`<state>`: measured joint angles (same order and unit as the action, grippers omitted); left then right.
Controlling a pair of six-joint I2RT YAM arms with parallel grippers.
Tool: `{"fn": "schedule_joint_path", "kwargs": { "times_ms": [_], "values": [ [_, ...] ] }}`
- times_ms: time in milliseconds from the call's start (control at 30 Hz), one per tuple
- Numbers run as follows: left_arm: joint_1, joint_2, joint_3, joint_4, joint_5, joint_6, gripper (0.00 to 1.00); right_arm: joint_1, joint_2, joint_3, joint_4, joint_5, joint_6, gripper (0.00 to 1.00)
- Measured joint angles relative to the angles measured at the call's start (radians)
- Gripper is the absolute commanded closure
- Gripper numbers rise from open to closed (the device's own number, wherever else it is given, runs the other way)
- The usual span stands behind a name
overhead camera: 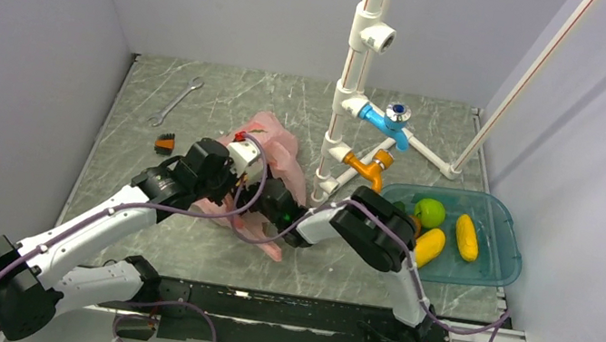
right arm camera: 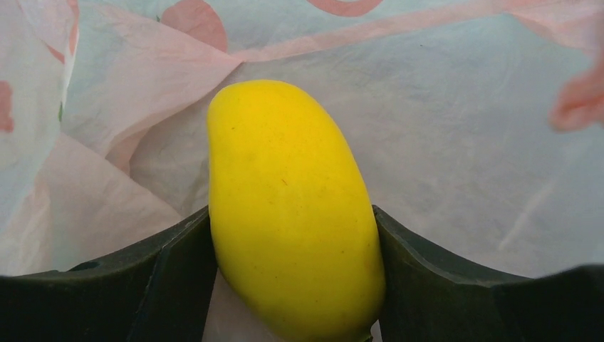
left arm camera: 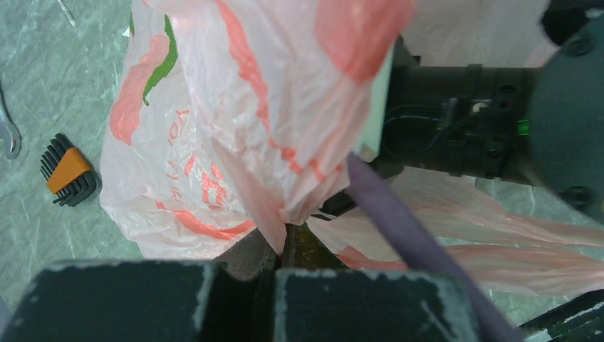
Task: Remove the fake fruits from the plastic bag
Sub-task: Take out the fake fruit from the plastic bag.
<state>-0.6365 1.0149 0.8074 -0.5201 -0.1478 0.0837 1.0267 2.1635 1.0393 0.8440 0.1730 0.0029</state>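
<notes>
The pink plastic bag [overhead camera: 270, 152] lies mid-table, crumpled. My left gripper [left arm camera: 288, 246] is shut on a pinched fold of the bag [left arm camera: 235, 121] and holds it up. My right gripper [right arm camera: 292, 285] reaches into the bag from the right; in the top view its fingers are hidden inside the bag. Its jaws press both sides of a yellow mango [right arm camera: 292, 214], with bag film [right arm camera: 456, 142] all around. In the teal tub [overhead camera: 501, 258] at the right lie a green apple [overhead camera: 430, 212] and two yellow mangoes [overhead camera: 466, 236] [overhead camera: 429, 246].
A white pipe stand with a blue tap [overhead camera: 386, 118] and an orange tap [overhead camera: 367, 168] stands just right of the bag. A wrench [overhead camera: 175, 101] and an orange hex-key set [overhead camera: 164, 144] lie at the back left. Grey walls enclose the table.
</notes>
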Motion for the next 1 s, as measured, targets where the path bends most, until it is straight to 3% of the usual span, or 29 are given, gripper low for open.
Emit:
{"fn": "schedule_joint_path", "kwargs": {
  "times_ms": [500, 733, 900, 933, 1000],
  "values": [
    [-0.008, 0.024, 0.025, -0.013, -0.072, -0.043, 1.0, 0.038, -0.422, -0.204, -0.219, -0.042, 0.146, 0.99],
    [0.025, 0.045, 0.025, -0.053, -0.114, -0.079, 1.0, 0.115, -0.806, -0.441, -0.362, 0.0, 0.253, 1.0],
    [0.043, 0.043, 0.025, -0.057, -0.113, -0.095, 1.0, 0.113, -1.062, -0.522, -0.517, 0.096, 0.329, 1.0],
    [0.045, 0.042, 0.025, -0.06, -0.113, -0.097, 0.99, 0.113, -1.111, -0.536, -0.559, 0.132, 0.356, 1.0],
    [0.047, 0.038, 0.025, -0.063, -0.112, -0.099, 0.86, 0.108, -1.198, -0.562, -0.644, 0.201, 0.41, 1.0]
  ]
}}
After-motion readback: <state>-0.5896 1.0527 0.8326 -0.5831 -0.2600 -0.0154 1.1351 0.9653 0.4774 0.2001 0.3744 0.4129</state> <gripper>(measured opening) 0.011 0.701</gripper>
